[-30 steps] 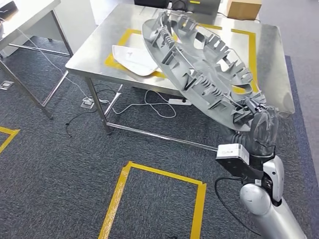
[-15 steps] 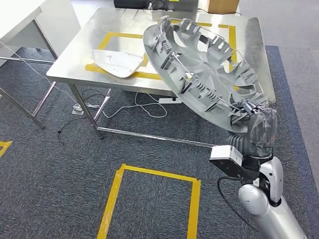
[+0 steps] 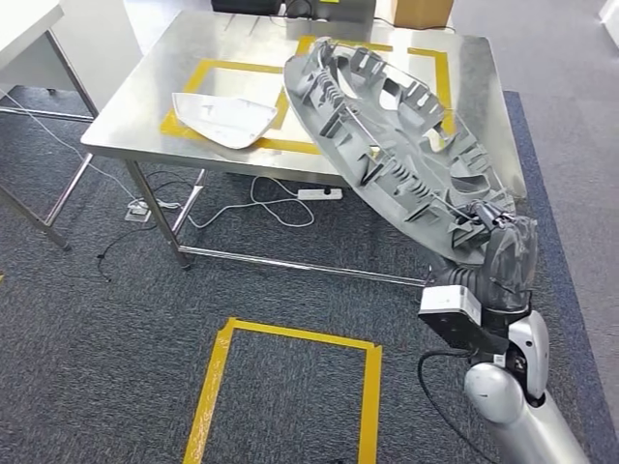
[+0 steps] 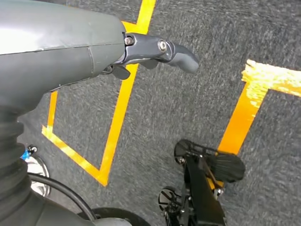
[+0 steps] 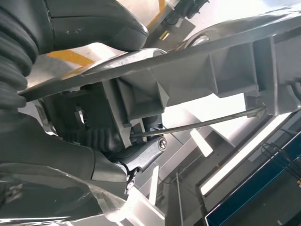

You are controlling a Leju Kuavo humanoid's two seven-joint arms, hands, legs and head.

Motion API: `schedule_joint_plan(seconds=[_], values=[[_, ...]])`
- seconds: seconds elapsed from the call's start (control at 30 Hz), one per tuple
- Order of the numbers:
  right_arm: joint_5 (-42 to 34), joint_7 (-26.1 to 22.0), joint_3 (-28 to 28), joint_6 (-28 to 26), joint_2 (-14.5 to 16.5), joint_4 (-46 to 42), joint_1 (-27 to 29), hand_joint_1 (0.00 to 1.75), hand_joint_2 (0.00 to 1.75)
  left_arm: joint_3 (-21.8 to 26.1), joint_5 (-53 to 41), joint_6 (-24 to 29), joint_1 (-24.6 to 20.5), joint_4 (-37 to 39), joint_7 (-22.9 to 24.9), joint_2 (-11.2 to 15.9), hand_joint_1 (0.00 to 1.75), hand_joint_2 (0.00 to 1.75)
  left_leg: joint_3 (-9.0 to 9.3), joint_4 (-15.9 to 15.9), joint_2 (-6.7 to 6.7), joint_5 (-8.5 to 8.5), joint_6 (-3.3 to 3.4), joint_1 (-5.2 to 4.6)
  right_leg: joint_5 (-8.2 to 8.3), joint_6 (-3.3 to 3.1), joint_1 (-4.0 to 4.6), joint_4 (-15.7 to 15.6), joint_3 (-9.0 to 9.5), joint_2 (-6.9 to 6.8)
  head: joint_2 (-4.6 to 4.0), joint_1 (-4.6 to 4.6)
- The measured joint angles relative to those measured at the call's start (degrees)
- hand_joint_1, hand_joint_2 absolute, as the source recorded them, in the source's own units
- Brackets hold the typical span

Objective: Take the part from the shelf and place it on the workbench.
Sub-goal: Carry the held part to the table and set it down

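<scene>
The right hand (image 3: 504,253) grips the near edge of the part (image 3: 391,140) — a large grey round cover with ribs and clips on the side that faces up. Its fingers (image 5: 142,157) are clamped on the rim, with a thin wire ring running just past them. The part is held in the air, tilted, its far edge raised over the steel counter (image 3: 138,111) and its near edge lower, out past the counter's front edge above the grey carpet (image 3: 87,338).

On the counter, a white curved panel (image 3: 219,118) lies across a yellow taped outline (image 3: 212,68), to the left of the part. A cardboard box (image 3: 422,12) sits at the far edge.

The left hand (image 4: 106,47) hangs above the carpet and its yellow tape lines (image 4: 120,108) — fingers straight out, holding nothing.
</scene>
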Motion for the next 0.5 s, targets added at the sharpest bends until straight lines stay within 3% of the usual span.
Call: schedule_joint_plan(seconds=[0.03,0.1,0.17,0.27,0.33,0.43,0.47,0.5], values=[[-0.04,-0.05,-0.03,0.04,-0.01,0.02,0.01,1.75,1.75,0.01,-0.03,-0.01,-0.02,0.0,-0.03,-0.06,0.0,1.75,0.05,0.04,0.31,-0.07,-0.09,0.04,1.49,0.1,-0.09,-1.95,0.94,-0.25,0.0,-0.01],[-0.04,-0.13,-0.07,0.09,-0.01,0.03,-0.01,1.75,1.75,0.01,-0.04,-0.01,-0.07,0.0,-0.08,-0.15,0.0,1.75,0.17,0.26,0.92,-0.36,-0.54,0.01,5.07,0.22,-0.02,-9.97,5.05,-1.85,0.0,0.01],[-0.03,-0.22,-0.08,0.09,0.01,0.02,-0.09,1.75,1.75,0.02,-0.06,-0.01,-0.05,0.0,-0.1,-0.14,0.0,1.75,0.13,0.72,1.48,-0.68,-1.1,-0.23,6.5,-0.25,0.23,-15.3,7.9,-3.01,0.0,-0.05],[-0.03,-0.28,-0.13,0.1,0.01,0.01,-0.09,1.75,1.75,0.04,-0.1,0.01,-0.07,0.0,-0.1,-0.09,0.0,1.75,0.21,0.92,2.41,-0.94,-1.67,-0.34,6.45,-1.4,0.36,-15.77,8.04,-2.05,0.0,-0.18],[0.04,-0.3,-0.16,0.11,0.01,0.01,-0.12,1.75,1.75,0.04,-0.19,0.01,-0.15,0.0,-0.11,-0.12,0.0,1.75,-0.47,2.89,1.41,-2.57,-2.21,-0.14,6.63,-2.15,0.17,-15.88,8.04,-1.37,0.0,-0.31],[1.08,-0.4,-0.15,0.08,0.06,0.03,-0.14,1.75,1.75,0.05,-0.33,-0.06,-0.12,0.0,-0.17,-0.11,0.0,1.75,-5.2,13.5,-0.65,-7.85,-2.68,0.0,6.67,-2.77,0.16,-15.93,8.08,-0.54,0.0,-0.56],[1.66,-0.4,-0.13,0.08,0.08,0.05,-0.12,1.75,1.75,0.06,-0.36,-0.2,-0.06,0.0,-0.23,-0.07,0.0,1.75,-6.74,16.64,-0.76,-8.77,-2.64,-0.02,6.66,-2.83,0.25,-15.92,8.12,-0.22,0.0,-0.57],[2.14,-0.38,-0.1,0.07,0.09,0.07,-0.11,1.75,1.75,0.06,-0.39,-0.38,0.01,0.0,-0.32,-0.03,0.0,1.75,-7.5,17.94,-0.79,-8.58,-2.5,-0.04,6.64,-2.86,0.36,-15.91,8.17,0.09,0.0,-0.58]])
